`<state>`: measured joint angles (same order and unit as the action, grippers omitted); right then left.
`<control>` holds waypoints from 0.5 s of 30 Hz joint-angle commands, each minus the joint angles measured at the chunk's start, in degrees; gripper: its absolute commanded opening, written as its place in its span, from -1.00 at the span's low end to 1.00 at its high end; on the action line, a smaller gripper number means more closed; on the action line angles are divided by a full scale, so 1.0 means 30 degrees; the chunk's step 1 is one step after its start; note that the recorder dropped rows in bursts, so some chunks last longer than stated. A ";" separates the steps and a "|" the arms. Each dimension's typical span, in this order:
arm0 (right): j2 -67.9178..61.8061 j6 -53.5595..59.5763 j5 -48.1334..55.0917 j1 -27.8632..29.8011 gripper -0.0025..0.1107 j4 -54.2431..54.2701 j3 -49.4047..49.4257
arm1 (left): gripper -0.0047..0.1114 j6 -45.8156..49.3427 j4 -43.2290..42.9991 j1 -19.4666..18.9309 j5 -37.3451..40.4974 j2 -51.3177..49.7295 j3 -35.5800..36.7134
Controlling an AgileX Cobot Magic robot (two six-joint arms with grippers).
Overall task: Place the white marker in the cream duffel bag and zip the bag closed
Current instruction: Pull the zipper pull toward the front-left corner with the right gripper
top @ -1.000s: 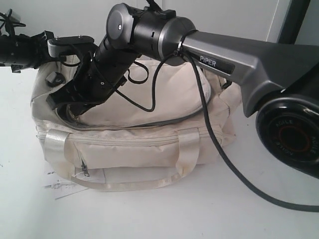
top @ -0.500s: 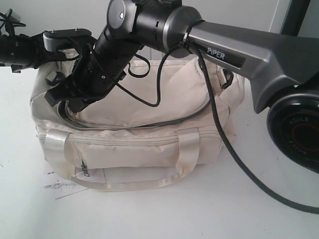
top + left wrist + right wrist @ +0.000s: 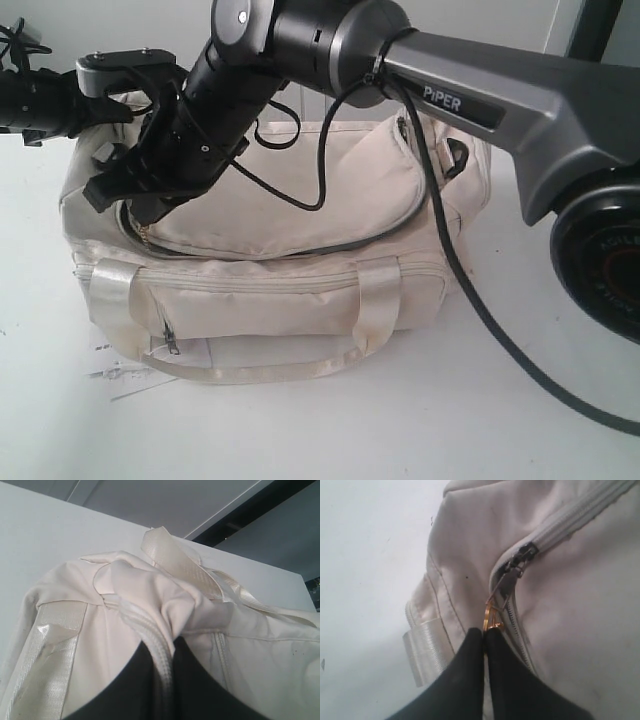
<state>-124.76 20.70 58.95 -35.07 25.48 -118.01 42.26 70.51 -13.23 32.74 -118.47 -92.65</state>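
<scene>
Two hands on the cream duffel bag (image 3: 370, 190), is that right?

Yes. The right hand (image 3: 484, 632) is clenched on the gold clasp (image 3: 490, 617) that hangs from the zip slider (image 3: 522, 557), at the bag's left end. The left hand (image 3: 162, 645) is pinched on a fold of fabric and zip tape at that same end.

What has changed in the last second?

The right arm has lifted and swung a little further left, taking the clasp with it. In the exterior view the dark gap under the top flap at the left end looks narrower than it did. The bag itself has barely shifted on the bench (image 3: 300, 430).

So the zip is travelling?

I judge so. The grey zip line curving across the top from the right looks shut, and only a short stretch by the right hand seems left. In the right wrist view the teeth past the slider look meshed. Whether the run between the slider and the fingers is closed, I cannot tell.

And the white marker?

It shows in no view. With the zipping this far along, I take it to be inside the bag, but that is a guess.

What does the next pull need?

It needs the left hand to keep the fabric taut, or the slider may snag at the corner.
</scene>
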 commanded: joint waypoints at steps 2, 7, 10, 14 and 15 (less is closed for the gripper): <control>0.0439 0.0525 0.1426 -0.0154 -0.96 0.0128 -0.0045 | -0.92 -0.0020 0.0451 0.0072 -0.0111 -0.0014 -0.0053; 0.0439 0.0689 0.2024 -0.0154 -0.96 0.0128 -0.0045 | -0.92 -0.0020 0.0451 0.0072 -0.0111 -0.0014 -0.0053; 0.0439 0.0737 0.2148 -0.0154 -0.96 0.0128 -0.0045 | -0.92 -0.0020 0.0451 0.0072 -0.0111 -0.0014 -0.0053; 0.0439 0.0737 0.2386 -0.0154 -0.96 0.0128 -0.0045 | -0.92 -0.0020 0.0451 0.0072 -0.0111 -0.0014 -0.0053; 0.0439 0.0737 0.2497 -0.0154 -0.96 0.0128 -0.0045 | -0.92 -0.0020 0.0451 0.0072 -0.0111 -0.0014 -0.0053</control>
<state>-124.37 22.05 63.09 -35.34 25.37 -118.01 42.26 70.51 -13.23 32.86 -118.47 -92.65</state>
